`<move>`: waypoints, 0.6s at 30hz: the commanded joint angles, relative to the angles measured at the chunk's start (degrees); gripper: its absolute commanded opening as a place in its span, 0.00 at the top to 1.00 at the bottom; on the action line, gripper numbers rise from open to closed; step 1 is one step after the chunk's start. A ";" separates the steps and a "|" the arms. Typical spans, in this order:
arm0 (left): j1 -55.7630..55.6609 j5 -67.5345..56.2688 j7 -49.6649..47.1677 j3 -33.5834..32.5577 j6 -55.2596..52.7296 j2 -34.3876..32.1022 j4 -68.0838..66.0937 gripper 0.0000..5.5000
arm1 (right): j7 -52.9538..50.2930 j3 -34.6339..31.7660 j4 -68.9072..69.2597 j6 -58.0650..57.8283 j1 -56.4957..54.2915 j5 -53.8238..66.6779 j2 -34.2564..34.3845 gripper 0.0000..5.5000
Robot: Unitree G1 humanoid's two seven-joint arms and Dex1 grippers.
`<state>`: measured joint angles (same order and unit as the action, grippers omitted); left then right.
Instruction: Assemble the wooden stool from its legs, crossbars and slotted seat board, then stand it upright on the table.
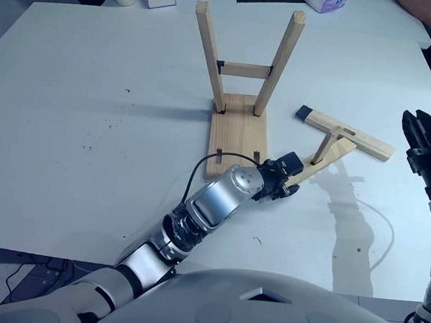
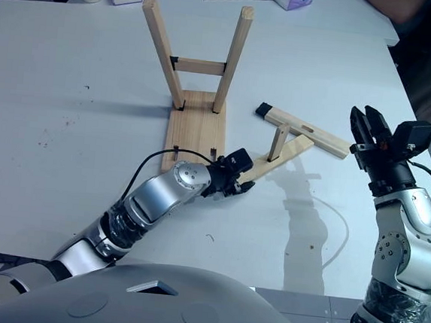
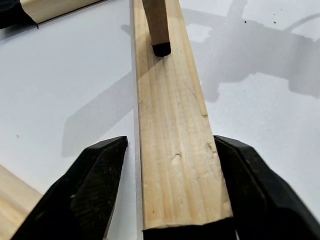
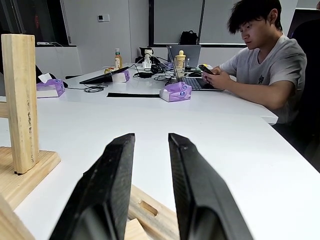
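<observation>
Straddling the near end of a loose leg (image 3: 175, 165) with the left gripper (image 3: 170, 150): fingers (image 3: 95, 175) spread wide, one against the wood, the other just apart from it, not clamped. Lying flat on the table (image 1: 68, 118), right of centre, with a short crossbar (image 1: 325, 147) standing up from it and a second leg (image 1: 350, 135) beyond it. Resting flat mid-table, toward the far edge: seat board (image 1: 236, 137) carrying two upright legs (image 1: 210, 51) with an upper crossbar (image 1: 244, 70) between them. Hovering near the table's right edge: right gripper (image 2: 363, 114), narrowly parted, holding nothing.
</observation>
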<state>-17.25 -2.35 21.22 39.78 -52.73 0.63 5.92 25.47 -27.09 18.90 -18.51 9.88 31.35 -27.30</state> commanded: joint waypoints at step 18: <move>2.96 -10.82 3.58 -14.18 -3.32 -0.61 13.23 0.63 | 6.63 -11.35 -5.63 -6.65 1.09 16.17 -3.10 0.78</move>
<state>-13.29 -10.35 23.44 28.90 -54.23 0.74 13.25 29.83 -35.95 14.41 -22.24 10.55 43.07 -28.25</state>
